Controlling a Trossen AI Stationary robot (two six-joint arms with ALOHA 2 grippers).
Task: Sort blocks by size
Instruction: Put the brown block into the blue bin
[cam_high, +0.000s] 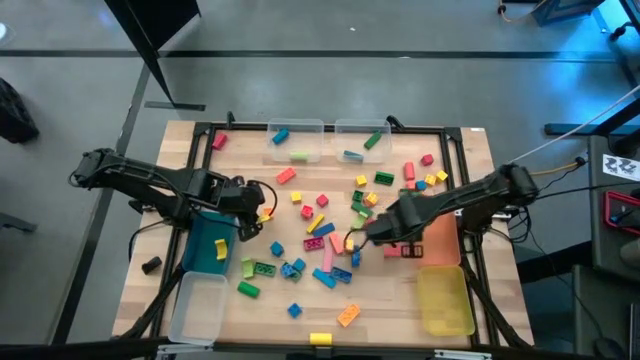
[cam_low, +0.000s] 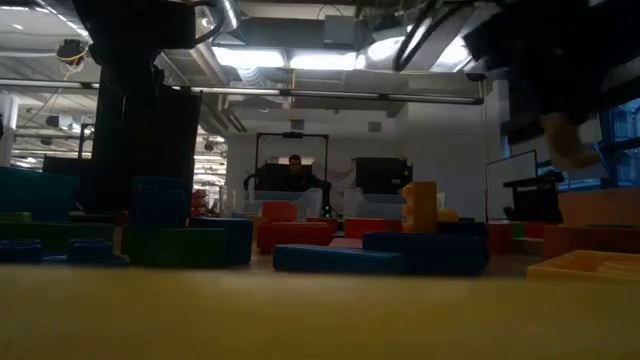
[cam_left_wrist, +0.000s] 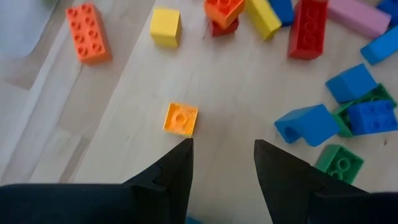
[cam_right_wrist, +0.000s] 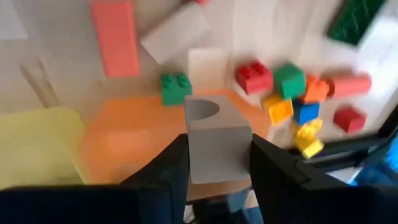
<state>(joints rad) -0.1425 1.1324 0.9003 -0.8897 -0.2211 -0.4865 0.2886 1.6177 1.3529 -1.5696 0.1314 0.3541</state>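
Right hand (cam_right_wrist: 219, 163) pinches a pale block (cam_right_wrist: 216, 144) over the orange bin (cam_high: 440, 238); left hand (cam_left_wrist: 222, 163) spread, empty, w/ most blocks (cam_high: 330, 225) unsorted between them. Early days, I reckon.

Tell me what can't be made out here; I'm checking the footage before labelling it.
- Right gripper: holds a pale block; its true colour is washed out in the right wrist view, and too small in the high view.
- Low view: the blue blocks in front hide most of the table.
- Blue bin: partly hidden by the left arm, high view.
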